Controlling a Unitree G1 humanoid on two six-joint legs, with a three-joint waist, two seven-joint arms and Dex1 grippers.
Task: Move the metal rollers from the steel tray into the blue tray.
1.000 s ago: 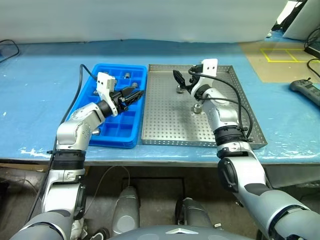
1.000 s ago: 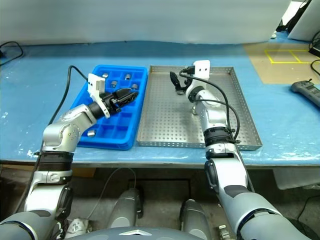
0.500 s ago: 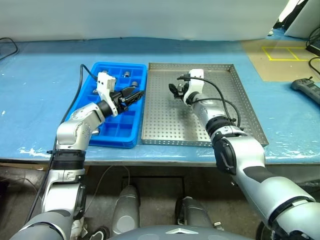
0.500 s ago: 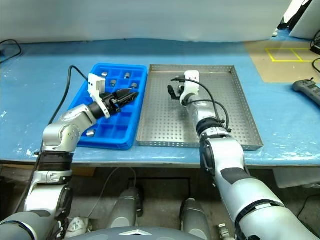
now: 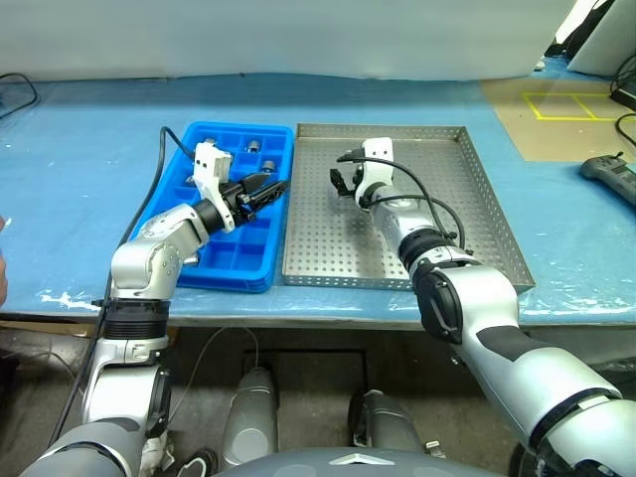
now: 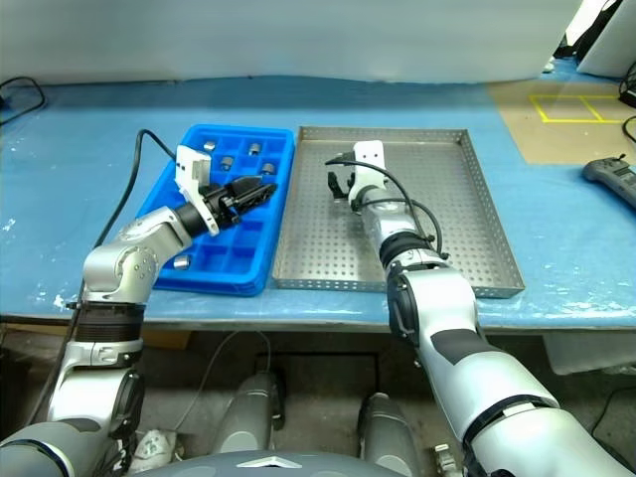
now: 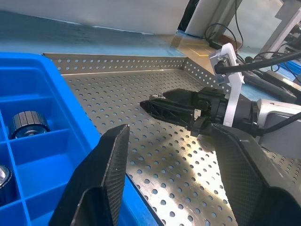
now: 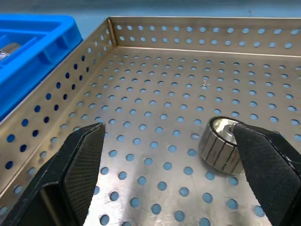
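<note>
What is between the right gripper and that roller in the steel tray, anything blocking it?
Nothing visible. The right gripper is open low over the steel tray, and the metal roller lies on bare perforated floor just inside one finger, nothing between them.

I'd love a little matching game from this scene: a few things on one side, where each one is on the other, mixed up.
Things:
1. Right gripper with two black fingers
2. Left gripper with two black fingers
3. Shiny ribbed metal roller lying alone
4. Dark handheld controller

Places:
A. On the blue table cover, beyond the trays on the robot's right
B. Low inside the perforated grey steel tray, open
C. Over the bright blue plastic compartment tray, open and empty
D. On the steel tray's floor, next to one right finger

Pairs: 1-B, 2-C, 3-D, 4-A
</note>
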